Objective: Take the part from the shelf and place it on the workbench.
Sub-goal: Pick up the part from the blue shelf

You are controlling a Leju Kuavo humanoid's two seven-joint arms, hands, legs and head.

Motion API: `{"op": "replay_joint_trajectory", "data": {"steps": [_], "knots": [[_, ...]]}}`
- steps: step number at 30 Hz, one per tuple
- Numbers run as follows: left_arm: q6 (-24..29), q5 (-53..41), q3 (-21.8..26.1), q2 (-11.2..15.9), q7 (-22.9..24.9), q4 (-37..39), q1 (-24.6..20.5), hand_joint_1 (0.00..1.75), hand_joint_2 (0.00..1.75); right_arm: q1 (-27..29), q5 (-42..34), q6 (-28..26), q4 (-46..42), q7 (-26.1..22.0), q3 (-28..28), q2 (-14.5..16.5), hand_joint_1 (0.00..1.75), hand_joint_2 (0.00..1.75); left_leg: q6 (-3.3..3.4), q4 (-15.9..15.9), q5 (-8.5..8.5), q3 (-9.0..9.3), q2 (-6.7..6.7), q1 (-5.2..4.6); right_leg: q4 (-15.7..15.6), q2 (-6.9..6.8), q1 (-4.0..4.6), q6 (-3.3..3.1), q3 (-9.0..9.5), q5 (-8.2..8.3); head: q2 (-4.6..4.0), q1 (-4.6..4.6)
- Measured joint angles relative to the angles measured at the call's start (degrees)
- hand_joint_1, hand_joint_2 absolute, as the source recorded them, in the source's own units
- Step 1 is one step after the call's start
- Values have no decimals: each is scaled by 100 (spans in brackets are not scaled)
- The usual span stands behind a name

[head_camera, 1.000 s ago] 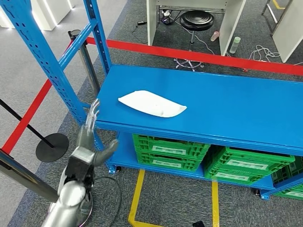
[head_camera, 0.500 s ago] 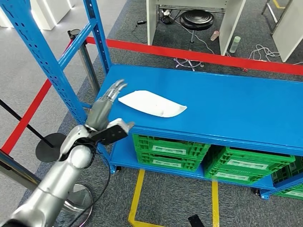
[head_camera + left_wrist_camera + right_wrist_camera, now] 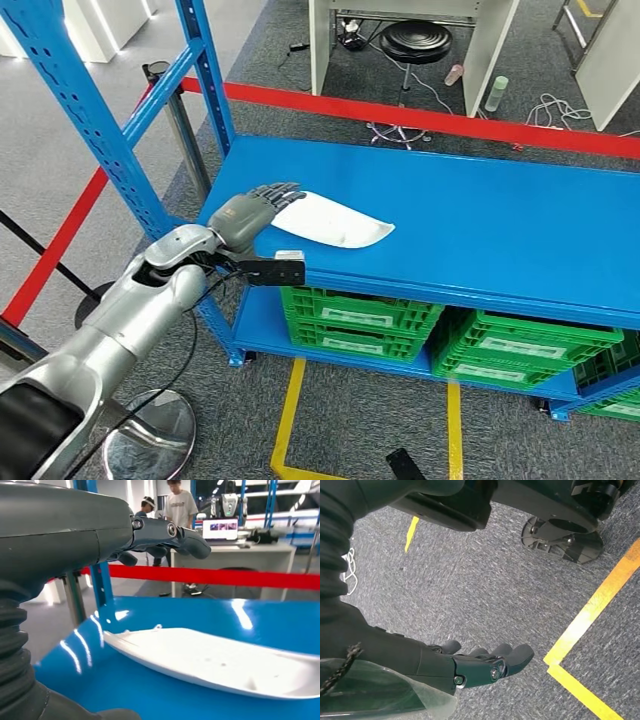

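Observation:
A flat white part (image 3: 326, 220), long and pointed at both ends, lies on the blue shelf (image 3: 468, 215). My left hand (image 3: 253, 218) hovers at the part's near left tip, fingers (image 3: 278, 193) stretched over it and thumb (image 3: 275, 271) under the hand, over the shelf; it holds nothing. From the left wrist the part (image 3: 211, 660) lies just beyond the hand, its fingers (image 3: 170, 532) spread above it. My right hand (image 3: 471, 665) hangs over the carpet with its fingers loosely extended and nothing in it.
Blue uprights (image 3: 98, 125) stand at the shelf's left end. Green crates (image 3: 358, 320) fill the tier below. A red barrier tape (image 3: 423, 118) runs behind the shelf, with a black stool (image 3: 415, 45) beyond. A stanchion base (image 3: 147, 435) and yellow floor lines (image 3: 290, 415) lie beside my left arm.
My left arm has swung up and rightwards from beside the shelf's corner, bringing the hand over the part's left tip. The part has not moved.

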Motion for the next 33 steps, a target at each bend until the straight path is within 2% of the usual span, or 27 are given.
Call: {"op": "replay_joint_trajectory", "data": {"steps": [7, 17, 29, 33], "knots": [[-223, -107, -361, 93, -47, 532, -395, 0, 175, -31, -16, 30, 0, 41, 97, 0, 0, 175, 0, 0, 0, 0, 0, 0, 1, 0, 0, 0, 0, 0, 0, 0], [-536, 143, -579, 304, -415, 1076, -562, 0, 175, -53, -49, 104, 0, 12, 256, 0, 0, 175, 0, 0, 0, 0, 0, 0, 3, 0, 0, 0, 0, 0, -1, 1], [-383, 48, -821, 431, -373, 1577, -580, 0, 175, -60, -103, 111, 0, 22, 344, 0, 0, 175, 0, 0, 0, -1, -1, 0, 3, -1, 0, 0, 0, 0, -1, 1], [-106, -166, -941, 423, -258, 1671, -569, 0, 175, -64, -127, 134, 0, 20, 361, 0, 0, 175, 0, 0, 0, 0, -1, 0, 3, -2, 0, 0, 0, 0, -1, 1]]}}
